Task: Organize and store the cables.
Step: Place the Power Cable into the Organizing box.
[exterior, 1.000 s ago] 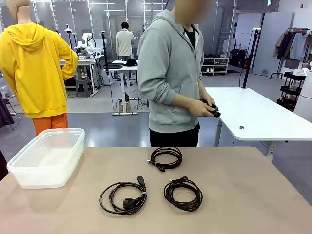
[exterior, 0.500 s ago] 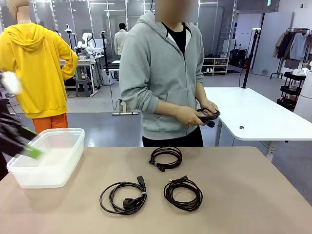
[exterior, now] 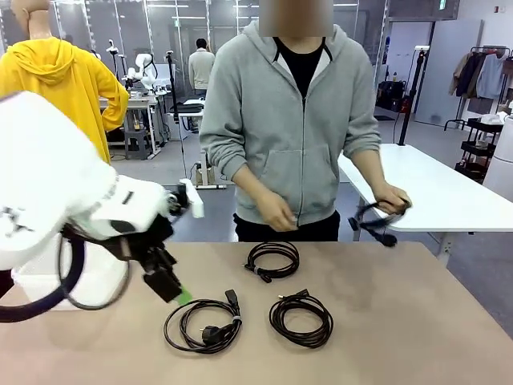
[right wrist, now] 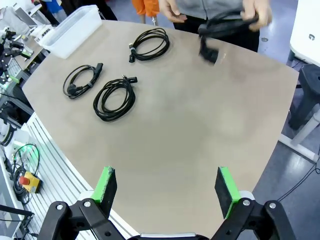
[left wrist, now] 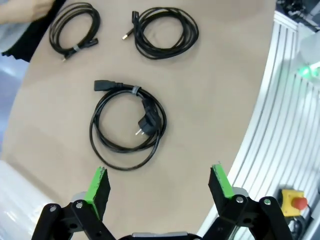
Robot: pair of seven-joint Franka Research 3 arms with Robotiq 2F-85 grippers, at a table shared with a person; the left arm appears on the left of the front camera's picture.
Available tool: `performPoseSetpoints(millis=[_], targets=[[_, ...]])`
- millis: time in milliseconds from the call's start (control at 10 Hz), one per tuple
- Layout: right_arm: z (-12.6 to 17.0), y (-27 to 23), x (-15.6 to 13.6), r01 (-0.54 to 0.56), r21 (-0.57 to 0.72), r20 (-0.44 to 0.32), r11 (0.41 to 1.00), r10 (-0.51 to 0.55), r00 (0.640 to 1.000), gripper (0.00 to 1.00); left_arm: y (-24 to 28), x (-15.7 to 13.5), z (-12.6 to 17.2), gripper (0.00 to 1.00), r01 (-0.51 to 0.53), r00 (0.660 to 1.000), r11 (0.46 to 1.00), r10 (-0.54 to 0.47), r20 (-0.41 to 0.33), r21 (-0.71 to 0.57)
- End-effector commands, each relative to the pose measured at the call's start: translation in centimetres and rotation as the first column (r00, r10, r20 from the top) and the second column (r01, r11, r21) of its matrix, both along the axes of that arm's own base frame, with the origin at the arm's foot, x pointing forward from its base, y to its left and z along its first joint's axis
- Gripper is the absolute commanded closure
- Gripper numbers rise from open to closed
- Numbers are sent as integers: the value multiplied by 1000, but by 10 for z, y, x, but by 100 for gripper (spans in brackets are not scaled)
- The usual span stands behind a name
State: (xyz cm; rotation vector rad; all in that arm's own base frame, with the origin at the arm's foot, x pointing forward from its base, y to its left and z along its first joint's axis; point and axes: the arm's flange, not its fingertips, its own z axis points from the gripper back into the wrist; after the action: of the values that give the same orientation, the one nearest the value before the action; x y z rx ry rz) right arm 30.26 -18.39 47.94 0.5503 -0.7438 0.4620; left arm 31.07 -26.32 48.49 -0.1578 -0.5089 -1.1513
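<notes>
Front view: three coils lie on the table [exterior: 401, 321]: far cable [exterior: 272, 261], left cable [exterior: 203, 325], right cable [exterior: 301, 319]. A fourth cable [exterior: 375, 218] hangs from the person's hand [exterior: 393, 198]. Both claws gape wide, empty: left gripper [left wrist: 160, 180], right gripper [right wrist: 167, 187].

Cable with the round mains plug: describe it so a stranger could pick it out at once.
On the tan table, three black coiled cables lie. This cable is the one on the robot's left, by the open left gripper. Only it has a round two-pin plug inside its loop; the far coil and the right-hand coil have slim connectors.
</notes>
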Motion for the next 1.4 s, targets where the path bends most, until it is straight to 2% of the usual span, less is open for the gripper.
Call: performPoseSetpoints(millis=[0,100,600,700,800,900,1000,1200,1300], targets=[[0,-1,1,-16,1,17,1000,16,1000,0,-8,10,-2,0,-28,1000,1000,28,0,-5],[0,-1,1,-16,1,17,1000,16,1000,0,0,0,0,0,0,1000,1000,0,0,0],[0,-1,1,-16,1,17,1000,16,1000,0,-4,4,1,0,-9,1000,1000,9,2,-7],[0,-1,1,-16,1,17,1000,16,1000,0,-23,17,-5,0,-255,967,967,255,-10,7],[0,-1,1,-16,1,17,1000,16,1000,0,-49,26,-6,0,-276,956,960,270,-110,-46],[0,-1,1,-16,1,17,1000,16,1000,0,-68,33,-5,0,-347,926,937,336,-170,-42],[0,-1,1,-16,1,17,1000,16,1000,0,-85,38,-6,0,-422,892,906,419,-167,20],[0,-1,1,-16,1,17,1000,16,1000,0,-107,54,-16,0,-585,764,797,604,-227,150],[0,-1,1,-16,1,17,1000,16,1000,0,-118,65,-26,0,-679,663,715,695,-278,167]])
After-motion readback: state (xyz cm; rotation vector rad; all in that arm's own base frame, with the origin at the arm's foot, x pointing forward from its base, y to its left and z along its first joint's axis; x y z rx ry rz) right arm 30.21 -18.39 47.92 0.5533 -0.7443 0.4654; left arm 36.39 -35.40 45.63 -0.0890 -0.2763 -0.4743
